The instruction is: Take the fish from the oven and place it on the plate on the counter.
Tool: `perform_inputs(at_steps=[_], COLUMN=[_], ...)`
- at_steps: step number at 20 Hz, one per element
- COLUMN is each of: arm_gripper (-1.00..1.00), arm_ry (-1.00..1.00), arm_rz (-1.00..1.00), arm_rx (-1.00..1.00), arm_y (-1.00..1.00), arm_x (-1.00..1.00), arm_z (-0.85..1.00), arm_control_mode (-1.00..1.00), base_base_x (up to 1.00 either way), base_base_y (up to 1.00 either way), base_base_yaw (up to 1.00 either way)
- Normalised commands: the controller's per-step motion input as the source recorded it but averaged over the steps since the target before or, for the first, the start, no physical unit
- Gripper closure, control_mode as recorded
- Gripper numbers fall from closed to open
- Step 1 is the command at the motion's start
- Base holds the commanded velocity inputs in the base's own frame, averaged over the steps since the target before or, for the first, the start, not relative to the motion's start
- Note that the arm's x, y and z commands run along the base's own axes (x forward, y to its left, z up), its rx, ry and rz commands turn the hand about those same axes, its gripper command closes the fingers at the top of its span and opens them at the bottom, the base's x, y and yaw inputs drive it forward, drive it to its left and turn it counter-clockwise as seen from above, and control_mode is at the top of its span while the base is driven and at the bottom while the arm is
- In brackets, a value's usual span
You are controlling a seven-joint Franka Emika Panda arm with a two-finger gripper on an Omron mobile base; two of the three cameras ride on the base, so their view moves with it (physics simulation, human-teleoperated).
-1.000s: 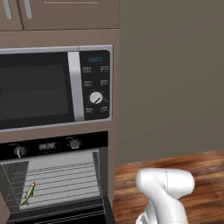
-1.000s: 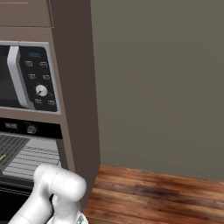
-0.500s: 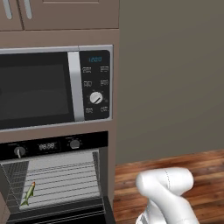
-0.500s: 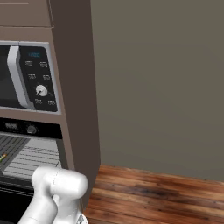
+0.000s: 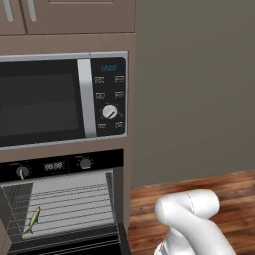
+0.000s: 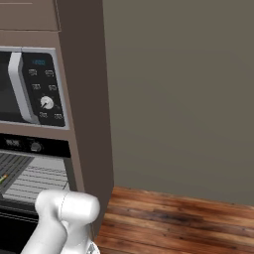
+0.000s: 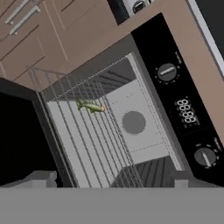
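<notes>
The oven [image 5: 50, 167] stands open under the microwave, its wire rack [image 5: 69, 206] bare except for the fish [image 5: 32, 220], which lies at the rack's left side. In the hand view the small yellowish-green fish [image 7: 92, 106] rests on the wire rack [image 7: 87, 140] inside the oven [image 7: 183, 109], well beyond my gripper [image 7: 111, 179]. The fingertips [image 7: 41, 178] sit far apart at the bottom of that view with nothing between them. The gripper is open and clear of the fish. The plate and the counter are out of view.
A silver-and-black microwave [image 5: 45, 102] sits above the oven. The oven's dark door [image 7: 17, 131] hangs open beside the rack. Brown cabinet fronts [image 7: 52, 30] lie past it. My white arm [image 5: 191, 219] rises over the wooden floor [image 5: 229, 191] by a grey wall.
The arm's elbow has shifted only slightly in both base views. The fish lies where it was on the rack.
</notes>
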Motion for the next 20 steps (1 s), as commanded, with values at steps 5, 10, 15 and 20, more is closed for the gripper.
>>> perform_inputs(at_steps=[5, 10, 15, 20], arm_gripper=[-1.00, -1.00, -1.00, -1.00], arm_ry=[0.58, 0.70, 0.37, 0.07], arm_rz=[-0.02, -0.01, -0.11, -0.30], arm_rx=[0.00, 0.00, 0.00, 0.00], arm_y=[0.04, 0.00, 0.01, 0.04], arm_x=[0.57, 0.45, 0.53, 0.73], arm_z=[0.43, 0.43, 0.01, -0.24], arm_control_mode=[-1.00, -1.00, -1.00, -1.00], base_base_x=[0.00, 0.00, 0.00, 0.00], base_base_y=[0.00, 0.00, 0.00, 0.00], base_base_yaw=[0.00, 0.00, 0.00, 0.00])
